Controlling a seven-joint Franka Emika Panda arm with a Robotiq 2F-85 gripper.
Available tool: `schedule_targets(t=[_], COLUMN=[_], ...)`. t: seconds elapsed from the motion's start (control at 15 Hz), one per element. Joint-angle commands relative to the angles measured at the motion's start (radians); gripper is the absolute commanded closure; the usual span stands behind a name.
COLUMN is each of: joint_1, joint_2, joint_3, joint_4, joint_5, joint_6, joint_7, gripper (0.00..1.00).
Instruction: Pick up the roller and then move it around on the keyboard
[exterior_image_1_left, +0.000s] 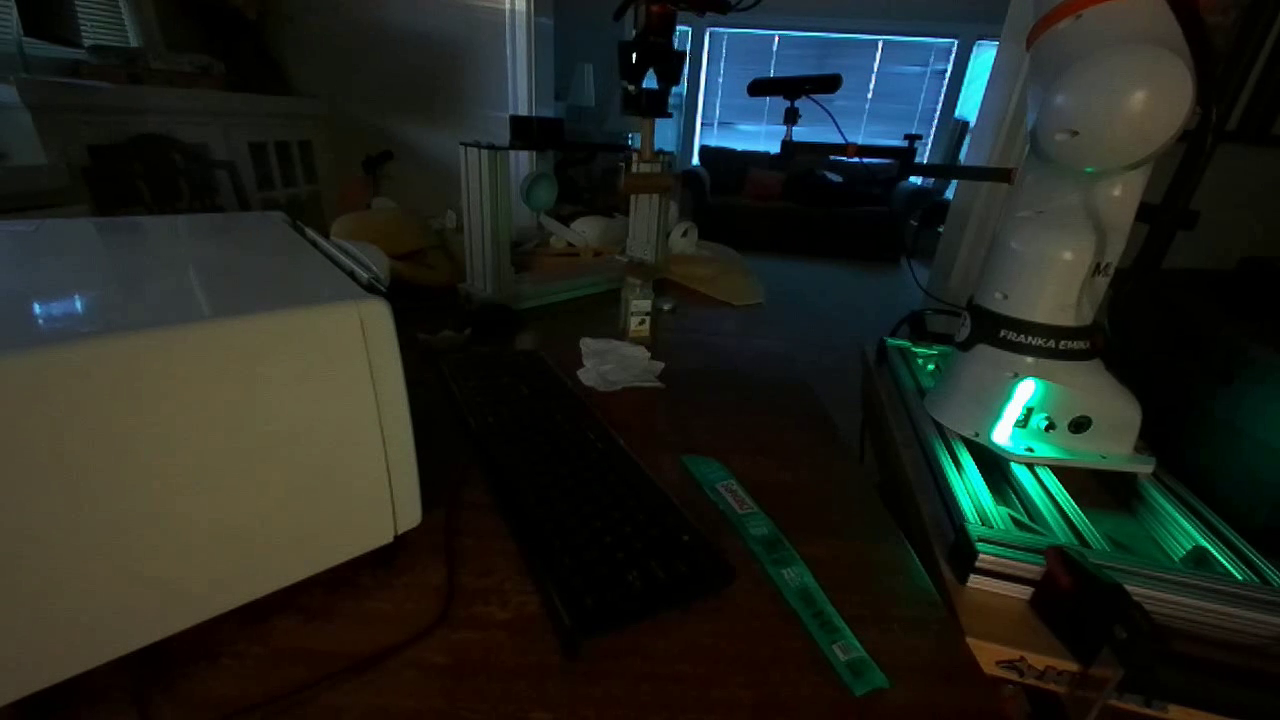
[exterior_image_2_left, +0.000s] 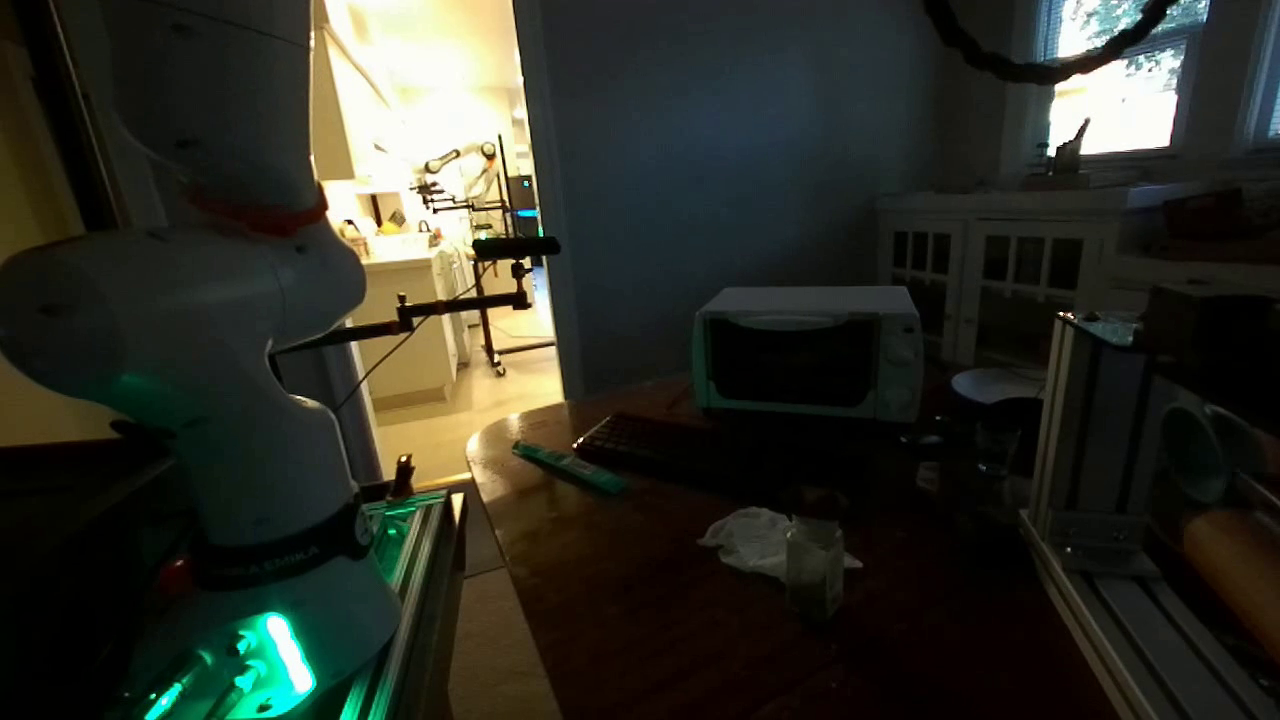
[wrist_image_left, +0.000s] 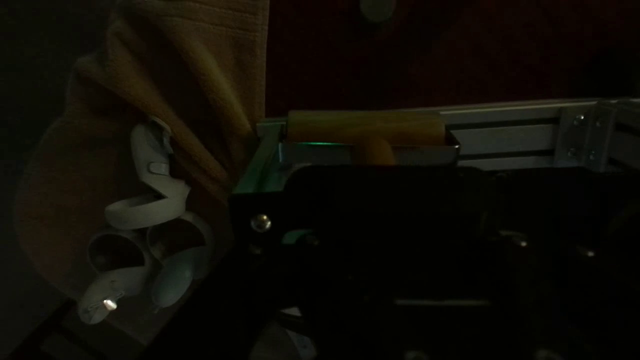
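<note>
Nearest, at left in an exterior view, is the toaster oven (exterior_image_1_left: 200, 450); then the black keyboard (exterior_image_1_left: 588, 490); beyond it, in mid-air, I have the gripper (exterior_image_1_left: 650, 105) clamped on the roller (exterior_image_1_left: 648, 183), jaws just its handle's thickness apart, cylinder lowermost.

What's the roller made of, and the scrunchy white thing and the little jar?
The roller looks like smooth wood, from its tan colour, though it's too dark to be sure. The scrunchy white thing is likely matte paper or thin cloth, since it's all creased. The little jar seems smooth, clear glass or plastic, because it looks see-through.
</note>
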Motion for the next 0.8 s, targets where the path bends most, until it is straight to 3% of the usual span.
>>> schedule_targets(t=[0.0, 0.4, 0.73], joint_1=[0.038, 0.119, 0.209], joint_2=[-0.118, -0.313, -0.486], joint_3=[-0.014, 0.017, 0.11], joint_4=[-0.146, -0.343, -0.514], joint_5=[-0.062, -0.069, -0.101], joint_6=[-0.008, -0.022, 0.053], joint_7=[0.026, 0.196, 0.422], gripper=[0.67, 0.67, 0.67])
